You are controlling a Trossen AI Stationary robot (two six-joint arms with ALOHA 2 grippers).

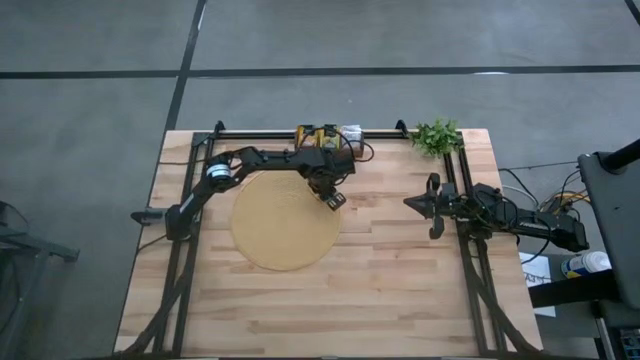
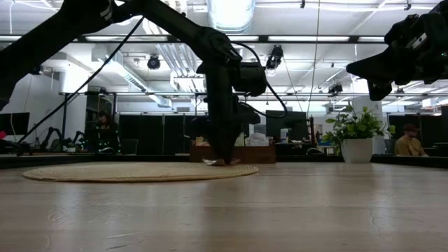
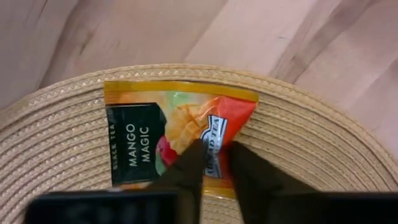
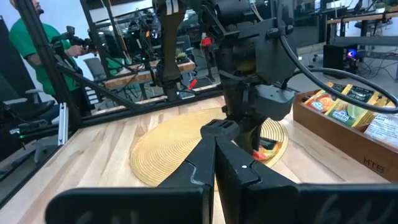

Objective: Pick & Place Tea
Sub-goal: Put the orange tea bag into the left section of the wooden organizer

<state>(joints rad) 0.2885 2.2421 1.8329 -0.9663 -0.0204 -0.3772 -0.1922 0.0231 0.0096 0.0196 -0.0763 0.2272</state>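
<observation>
Closing on an orange tea sachet [image 3: 180,134] with my left gripper [image 3: 211,165] — fingers either side of it, at the mat's [image 1: 270,235] upper-right edge, frame centre; right gripper [image 1: 432,205] shut, empty — idle mid-right.

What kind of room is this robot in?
Probably a robotics lab or workshop: a wooden table framed with metal rails, more dark equipment racks behind it, and a person working farther off.

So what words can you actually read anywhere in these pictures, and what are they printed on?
"MANGO MAGIC": orange tea sachet on the mat, straddled by the left claw.
"BLACK TEA": same sachet, small side print.
"HTE": wooden tray, uncertain.
Sachet's brand band: partly hidden, ends in "TEA", full name unreadable.
Print on sachets in tray: too small.
</observation>
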